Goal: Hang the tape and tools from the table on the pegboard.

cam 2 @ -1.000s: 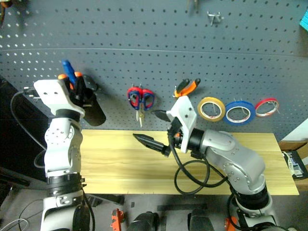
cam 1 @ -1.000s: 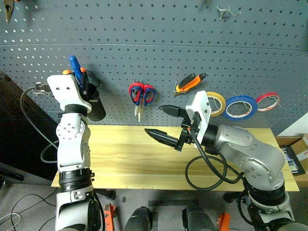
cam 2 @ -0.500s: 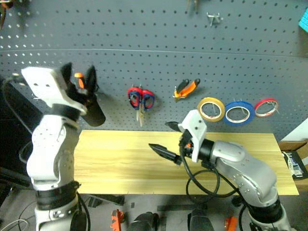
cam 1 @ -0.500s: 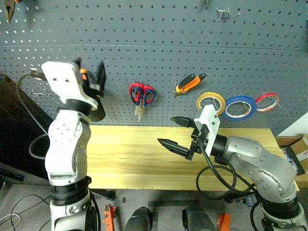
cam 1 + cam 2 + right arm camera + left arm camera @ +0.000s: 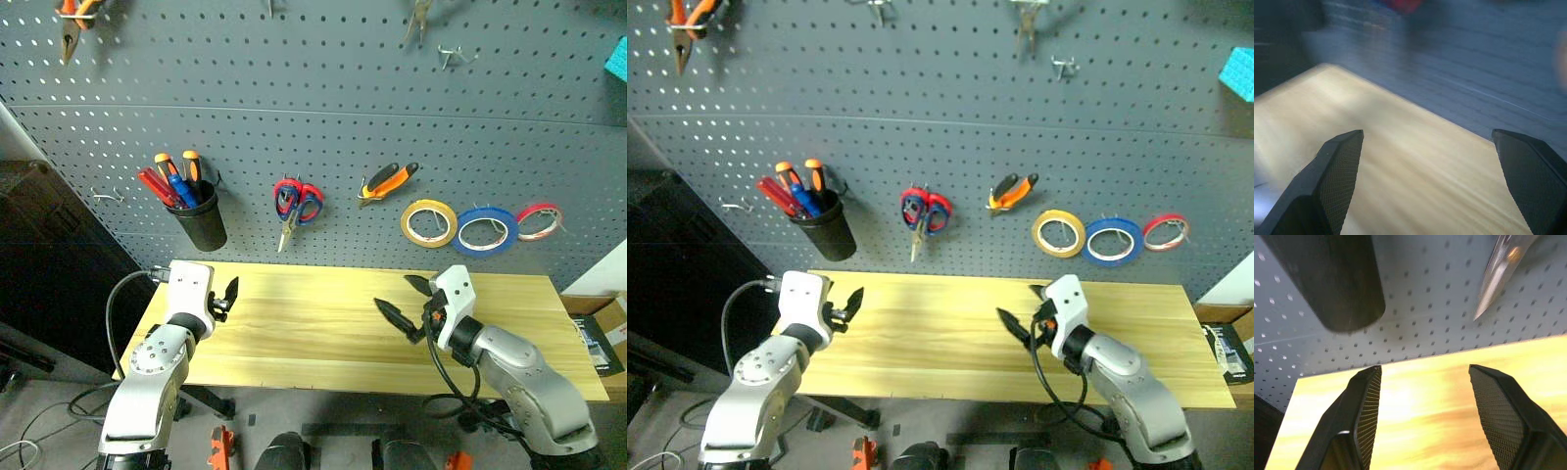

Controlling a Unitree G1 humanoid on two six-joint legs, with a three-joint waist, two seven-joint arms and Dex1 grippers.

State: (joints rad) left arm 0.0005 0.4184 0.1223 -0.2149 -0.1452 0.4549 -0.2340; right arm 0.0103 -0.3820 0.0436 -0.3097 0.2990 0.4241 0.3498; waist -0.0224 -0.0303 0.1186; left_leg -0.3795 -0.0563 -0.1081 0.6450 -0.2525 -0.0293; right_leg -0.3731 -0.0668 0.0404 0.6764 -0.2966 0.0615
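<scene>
Long rectangular bench (image 5: pixel 313 333) of pale yellowish wood: bare top, set against the wall panel.

Large dark grey pegboard (image 5: pixel 323 108) with rows of small holes and metal hooks: rising directly behind the bench.

Thin yellow see-through tape roll (image 5: pixel 428 223): hung on the pegboard, above the right end of the bench, just beside a blue tape roll (image 5: pixel 488 229); red tape roll (image 5: pixel 539 221) further right. Above and beyond the right gripper, well apart from it.

Pliers with orange-and-black handles (image 5: pixel 388 181): hung tilted on the pegboard, between the scissors and the yellow roll, above the right gripper and clear of it.

Scissors with red and dark blue handles (image 5: pixel 296 203): hung blades down on the pegboard, near the middle, between the two grippers and higher than both.

Black cylindrical cup (image 5: pixel 202 220): mounted on the pegboard above the left end of the bench, holding a blue-handled screwdriver (image 5: pixel 176 184) together with red and orange screwdrivers. Above the left gripper, apart from it.

Left gripper (image 5: pixel 227 297): low over the left end of the bench, black fingers (image 5: pixel 1364 423) spread apart, nothing between them; cup bottom and scissor tips ahead of it in the left wrist view.

Right gripper (image 5: pixel 404 300): low over the right half of the bench, fingers (image 5: pixel 1337 166) spread wide, released, nothing held.
</scene>
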